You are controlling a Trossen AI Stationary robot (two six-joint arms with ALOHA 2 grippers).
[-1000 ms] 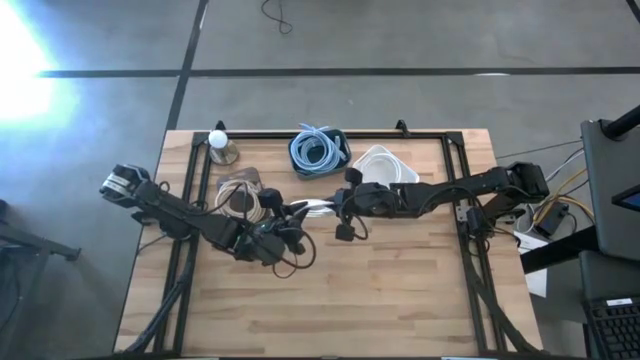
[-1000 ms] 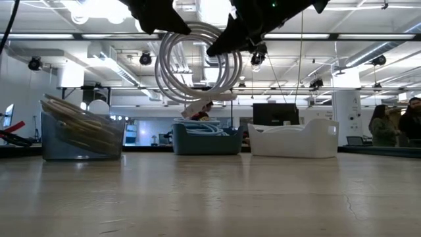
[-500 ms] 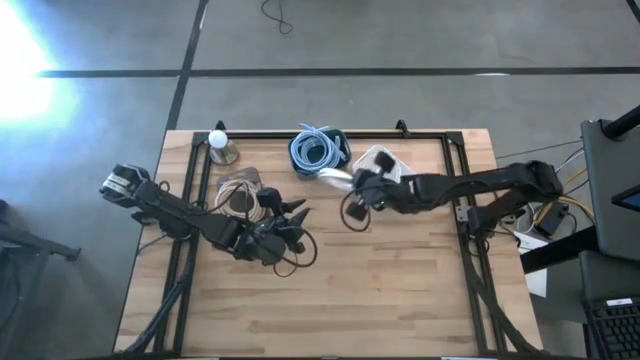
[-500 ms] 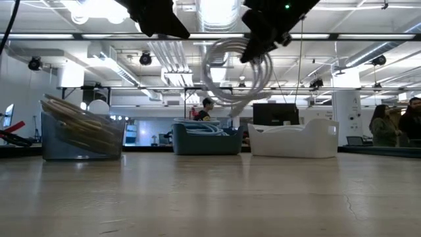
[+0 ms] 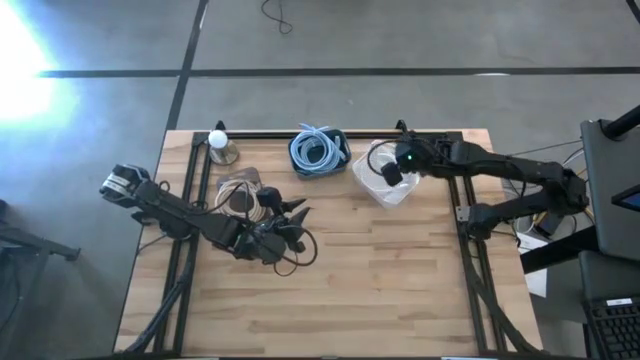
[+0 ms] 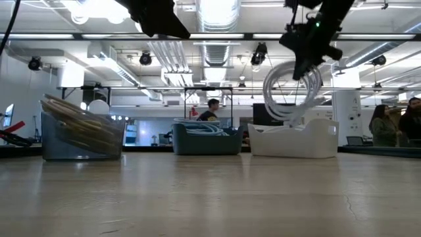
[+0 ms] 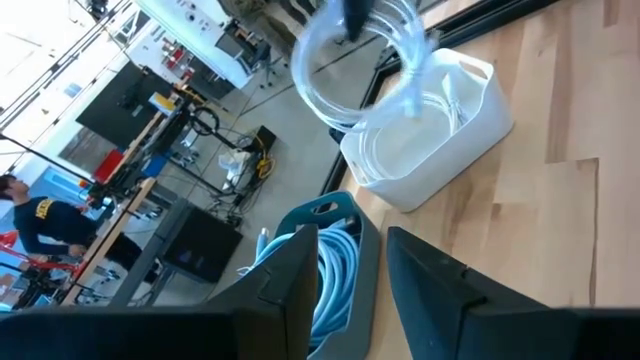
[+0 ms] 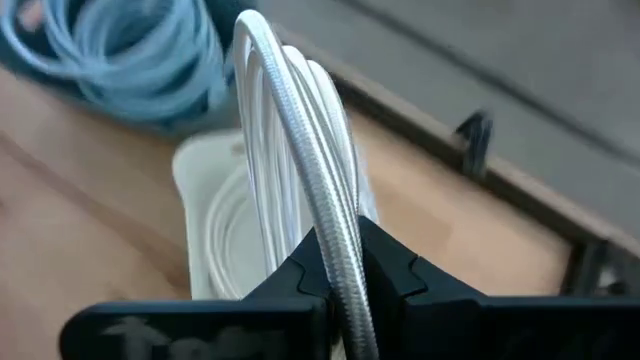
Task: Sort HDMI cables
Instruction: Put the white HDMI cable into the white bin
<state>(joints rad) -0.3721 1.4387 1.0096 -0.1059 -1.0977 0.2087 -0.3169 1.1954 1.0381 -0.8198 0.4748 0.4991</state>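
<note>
Pinching a white cable coil (image 8: 300, 170) between closed fingers, the right gripper (image 8: 340, 275) hangs it on edge above the white bin (image 5: 385, 188) near the bench's back edge, right of centre. A white coil already lies inside that bin. The hanging loops could catch the bin's rim, so a release from here might leave the coil draped over the wall or tip it onto the bench. The blue bin (image 5: 330, 160) of light blue cables (image 5: 312, 150) stands close beside it. The left gripper (image 5: 292, 215), fingers apart and empty, waits near the tan coils (image 5: 238, 195) toward the bench's left side.
</note>
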